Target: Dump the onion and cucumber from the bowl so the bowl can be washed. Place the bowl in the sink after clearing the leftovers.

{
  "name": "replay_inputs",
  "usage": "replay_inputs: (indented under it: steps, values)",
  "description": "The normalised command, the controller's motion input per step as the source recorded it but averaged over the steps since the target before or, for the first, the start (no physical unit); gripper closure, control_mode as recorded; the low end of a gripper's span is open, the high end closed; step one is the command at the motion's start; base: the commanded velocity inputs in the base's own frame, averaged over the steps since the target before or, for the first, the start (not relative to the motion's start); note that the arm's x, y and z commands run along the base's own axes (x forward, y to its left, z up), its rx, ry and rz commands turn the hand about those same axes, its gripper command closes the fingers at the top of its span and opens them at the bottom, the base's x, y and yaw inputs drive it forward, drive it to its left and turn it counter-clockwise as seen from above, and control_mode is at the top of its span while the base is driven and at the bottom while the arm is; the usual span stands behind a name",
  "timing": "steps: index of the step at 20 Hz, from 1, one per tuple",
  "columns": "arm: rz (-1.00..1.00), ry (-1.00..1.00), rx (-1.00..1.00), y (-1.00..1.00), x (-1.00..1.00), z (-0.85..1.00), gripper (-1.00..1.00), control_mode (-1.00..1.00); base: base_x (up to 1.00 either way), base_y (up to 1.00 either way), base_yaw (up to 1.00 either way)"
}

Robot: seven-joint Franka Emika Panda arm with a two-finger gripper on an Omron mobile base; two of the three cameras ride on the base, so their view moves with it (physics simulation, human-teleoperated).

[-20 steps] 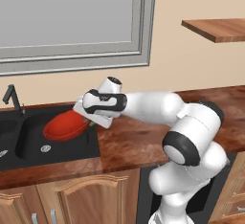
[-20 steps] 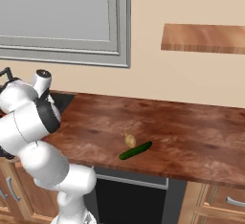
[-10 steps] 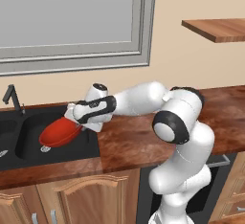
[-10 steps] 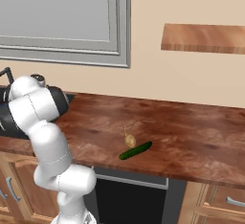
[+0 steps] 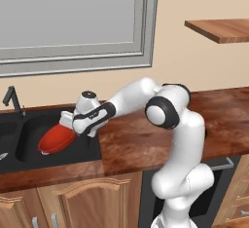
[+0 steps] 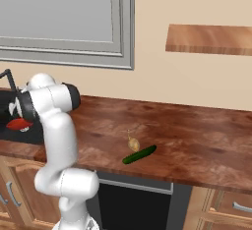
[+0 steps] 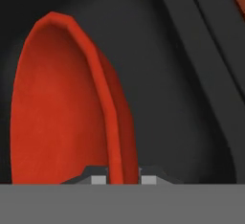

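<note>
The hand (image 7: 118, 179), at bottom centre of the hand view, is clamped on the rim of the shallow glossy red bowl (image 7: 57, 122), one dark fingertip (image 7: 98, 179) each side of the rim; the bowl stands nearly on edge there, its hollow facing frame left, dark basin wall behind it. In the left base view the hand (image 5: 73, 127) sits left of centre w/ the bowl (image 5: 56, 139) hanging tilted below-left of it, over the black rectangular recessed sink (image 5: 29, 154) at lower left, dark angular faucet (image 5: 13, 100) at far left. Can't tell if the bowl's low edge touches the sink floor; looks close. In the right base view the small tan-yellow onion (image 6: 133, 143) and slim dark green cucumber (image 6: 140, 155) lie touching or just beside each other on the brown wood-grain countertop (image 6: 197, 130), centre-low of frame, well apart from the sink, so dumping seems done and the step in hand is prob. the set-down. To do it well: lower till the low edge of the bowl rests on the sink floor, roll the wrist so the bowl lies flatter, hollow up, then let go; releasing while it's on edge risks it rolling or clattering. Keep clear of the basin's near wall and faucet, and pull the hand straight back along the rim so the fingers don't drag the bowl.
</note>
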Motion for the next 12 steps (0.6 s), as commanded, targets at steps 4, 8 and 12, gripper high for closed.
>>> replay_inputs:
  steps: [4,8,12]
  values:
    - [-0.03,0.00,-0.01,0.49,0.32,-0.31,1.00,-1.00,0.00,0.00,0.00]
    - [-0.01,0.05,-0.08,0.35,0.34,-0.26,1.00,-1.00,0.00,0.00,0.00]
    - [-0.03,0.06,-0.09,0.23,0.33,-0.32,1.00,-1.00,0.00,0.00,0.00]
